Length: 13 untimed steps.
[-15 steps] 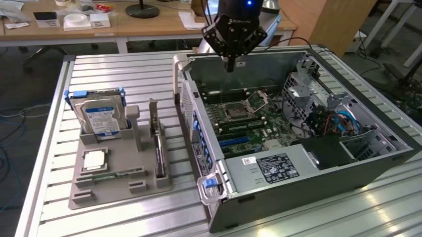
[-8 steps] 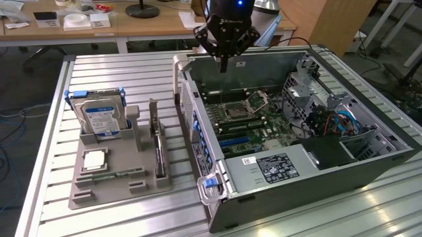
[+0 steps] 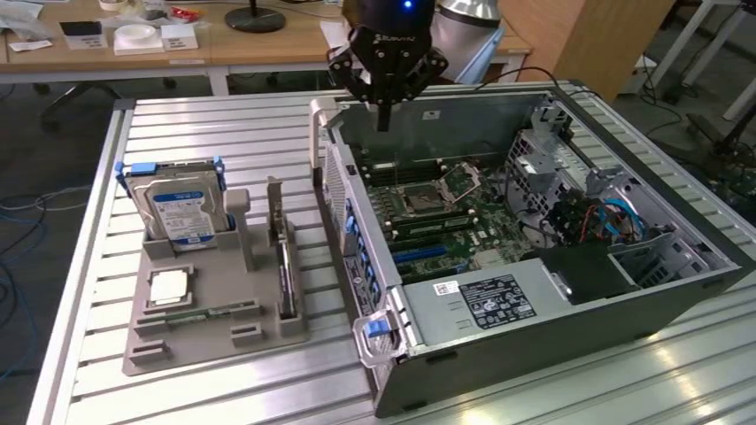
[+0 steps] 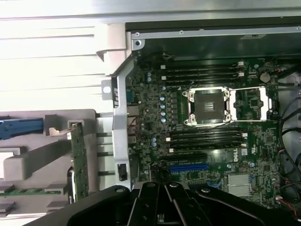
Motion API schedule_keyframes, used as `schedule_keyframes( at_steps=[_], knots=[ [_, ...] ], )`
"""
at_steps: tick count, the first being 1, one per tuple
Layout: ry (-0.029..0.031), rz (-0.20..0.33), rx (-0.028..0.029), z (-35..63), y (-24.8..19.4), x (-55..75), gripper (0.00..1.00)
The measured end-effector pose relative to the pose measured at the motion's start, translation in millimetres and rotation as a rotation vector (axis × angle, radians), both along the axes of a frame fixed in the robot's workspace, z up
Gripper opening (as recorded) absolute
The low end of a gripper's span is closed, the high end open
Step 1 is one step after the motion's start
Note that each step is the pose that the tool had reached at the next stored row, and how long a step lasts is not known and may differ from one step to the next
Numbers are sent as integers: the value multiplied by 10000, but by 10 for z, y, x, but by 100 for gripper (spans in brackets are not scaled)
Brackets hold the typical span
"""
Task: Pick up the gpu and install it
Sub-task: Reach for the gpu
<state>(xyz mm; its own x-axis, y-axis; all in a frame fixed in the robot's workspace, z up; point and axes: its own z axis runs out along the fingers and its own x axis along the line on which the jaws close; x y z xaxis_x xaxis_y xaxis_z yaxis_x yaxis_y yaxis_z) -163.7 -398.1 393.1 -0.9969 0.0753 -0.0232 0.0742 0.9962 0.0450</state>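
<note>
Black gripper [image 3: 384, 119] is hovering above the open grey computer case [image 3: 567, 332], jaws clenched on nothing, while the thin, dark gpu [image 3: 281, 257] is standing unpicked in its grey holder [image 3: 201, 341] on the slatted metal worktop [image 3: 212, 133].

The gripper [image 3: 381, 119], fingers pressed together and empty, hangs above the left side of the open computer case [image 3: 567, 328]. The gpu [image 3: 283, 270] stands on edge in the grey holder [image 3: 201, 345], near the hard drive [image 3: 180, 212].
</note>
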Motion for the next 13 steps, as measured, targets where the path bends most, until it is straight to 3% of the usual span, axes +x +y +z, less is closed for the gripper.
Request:
schedule_keyframes(
  at_steps=[13],
  knots=[
    [-4,-3,0,-1,26,-433,10]
  ],
)
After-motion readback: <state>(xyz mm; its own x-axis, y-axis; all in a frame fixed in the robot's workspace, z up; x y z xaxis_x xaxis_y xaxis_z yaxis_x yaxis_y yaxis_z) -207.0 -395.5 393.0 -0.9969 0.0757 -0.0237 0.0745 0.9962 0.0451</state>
